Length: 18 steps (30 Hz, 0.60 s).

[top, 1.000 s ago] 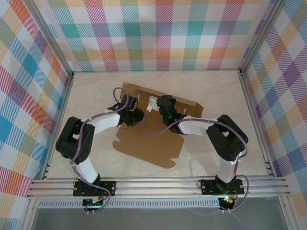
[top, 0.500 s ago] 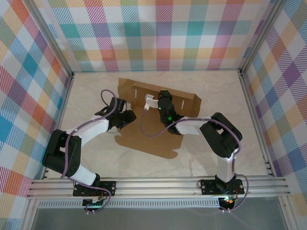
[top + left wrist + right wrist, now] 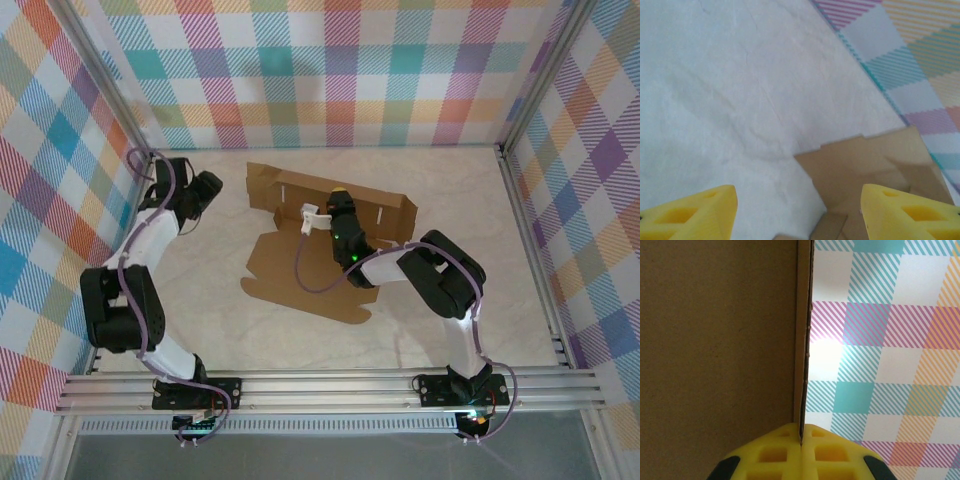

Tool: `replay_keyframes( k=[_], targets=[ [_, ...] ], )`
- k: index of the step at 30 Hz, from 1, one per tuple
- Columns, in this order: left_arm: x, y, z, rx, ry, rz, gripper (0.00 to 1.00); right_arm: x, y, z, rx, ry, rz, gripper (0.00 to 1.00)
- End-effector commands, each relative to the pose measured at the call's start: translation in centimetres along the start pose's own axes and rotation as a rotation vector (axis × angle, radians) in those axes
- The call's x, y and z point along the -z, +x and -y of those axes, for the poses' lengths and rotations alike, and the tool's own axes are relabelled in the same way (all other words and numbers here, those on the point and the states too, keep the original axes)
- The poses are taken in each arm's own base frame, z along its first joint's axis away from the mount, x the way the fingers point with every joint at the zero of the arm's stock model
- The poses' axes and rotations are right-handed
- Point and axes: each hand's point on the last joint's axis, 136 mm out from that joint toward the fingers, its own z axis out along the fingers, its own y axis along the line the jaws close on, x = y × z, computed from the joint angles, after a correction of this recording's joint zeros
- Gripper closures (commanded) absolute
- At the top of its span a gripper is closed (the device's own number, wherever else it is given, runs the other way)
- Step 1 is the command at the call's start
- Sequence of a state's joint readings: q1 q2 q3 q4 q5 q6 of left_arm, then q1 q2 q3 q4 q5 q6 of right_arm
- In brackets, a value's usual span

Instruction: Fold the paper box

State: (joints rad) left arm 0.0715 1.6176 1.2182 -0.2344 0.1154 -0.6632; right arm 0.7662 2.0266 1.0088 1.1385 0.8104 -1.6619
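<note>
The paper box is a brown cardboard sheet lying flat mid-table, its rear panel standing up with slits in it. My right gripper is at that raised panel's top edge. In the right wrist view the yellow fingertips are shut on the panel's thin edge, with its brown face to the left. My left gripper is off to the far left, apart from the box. Its yellow fingers stand open around nothing, and a corner of the box lies ahead on the table.
Plaid walls close in on the left, back and right, and the left gripper is near the left one. An aluminium rail runs along the near edge by the arm bases. The pale marbled table stretches around the box.
The left arm has swung off the box to the far left, its jaws widening. The right gripper has moved back a little, still holding the rear panel upright.
</note>
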Motion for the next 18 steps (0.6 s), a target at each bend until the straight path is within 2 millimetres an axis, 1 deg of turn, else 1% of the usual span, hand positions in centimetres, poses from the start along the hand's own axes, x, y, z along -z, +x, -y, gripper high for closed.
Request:
replay_keyframes(
  k=[1, 2, 4, 6, 10, 12, 14, 16, 18],
  targets=[
    [-1.3, -1.0, -0.4, 0.004, -0.014, -0.026, 0.33, 0.1, 0.3, 1.8, -0.025, 0.082, -0.008, 1.0],
    [-1.6, -1.4, -0.4, 0.005, -0.015, -0.025, 0.32, 0.1, 0.2, 1.5, -0.018, 0.083, -0.006, 1.0],
    [-2.5, -1.8, -1.1, 0.017, -0.045, -0.047, 0.31, 0.2, 0.3, 1.0, -0.01, 0.089, -0.011, 1.0],
    [-3.3, -2.2, -1.1, 0.029, -0.049, -0.062, 0.31, 0.3, 0.4, 0.6, 0.0, 0.096, -0.013, 1.0],
    [-4.2, -3.2, -0.1, 0.04, -0.024, -0.062, 0.3, 0.4, 0.5, -0.1, 0.008, 0.111, -0.019, 1.0],
    [-4.5, -3.6, 0.8, 0.032, 0.002, -0.067, 0.29, 0.4, 0.4, -0.4, 0.003, 0.107, -0.021, 1.0],
    [-4.7, -4.3, 2.4, -0.002, 0.05, -0.082, 0.28, 0.4, 0.4, -0.8, 0.002, 0.101, -0.022, 1.0],
    [-5.0, -4.5, 4.1, -0.066, 0.087, -0.108, 0.26, 0.4, 0.3, -0.9, -0.001, 0.1, -0.022, 1.0],
    [-5.3, -4.7, 5.2, -0.134, 0.092, -0.126, 0.25, 0.5, 0.2, -0.7, -0.006, 0.103, -0.02, 1.0]
  ],
)
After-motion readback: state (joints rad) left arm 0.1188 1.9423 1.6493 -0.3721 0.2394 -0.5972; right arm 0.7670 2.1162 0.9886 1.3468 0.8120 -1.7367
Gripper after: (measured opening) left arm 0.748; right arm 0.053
